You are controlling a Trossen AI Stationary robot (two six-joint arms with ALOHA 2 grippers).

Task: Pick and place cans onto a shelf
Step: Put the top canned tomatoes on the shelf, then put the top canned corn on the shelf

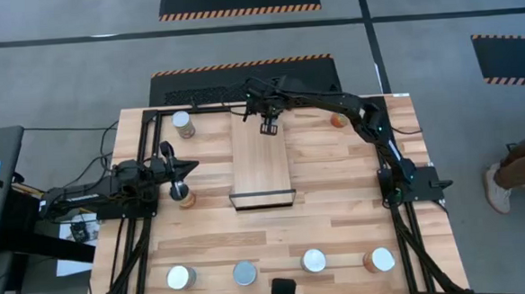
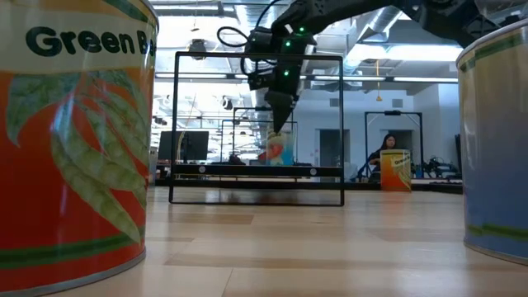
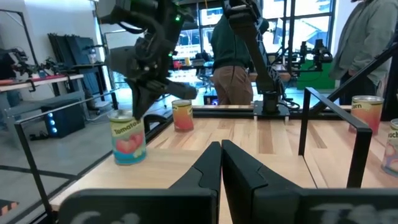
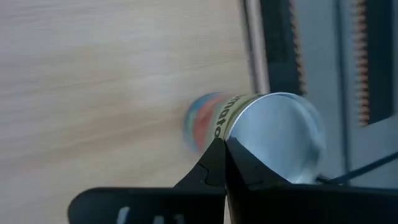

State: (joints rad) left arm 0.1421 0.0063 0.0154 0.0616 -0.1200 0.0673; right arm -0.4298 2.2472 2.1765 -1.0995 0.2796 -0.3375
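The worktop [image 1: 338, 206] carried the shelf [image 1: 262, 165] in its middle, and my right arm reached across to the shelf's far end. There my right tool [image 1: 269, 126] hung over the tomato can [image 3: 129, 138], which stood upright on that far end as far as I could judge. Its two fingers were pressed together and gripped nothing; the can's silvery top lay just beyond their tips. My left tool [image 1: 178, 189], fingers likewise together and empty, waited over the worktop's left side, just beside another can [image 1: 187, 200]. A row of cans [image 1: 245, 273] stood along the near edge, and two more sat in the far corners, all off the shelf. I judged that one placement was done or nearly so, with most of the task left. The next move called for opening the right tool's fingers there over the shelf's far end, then closing them again. Then it had to spread wide over a fresh can, close around its sides and set it on a bare stretch of the shelf.
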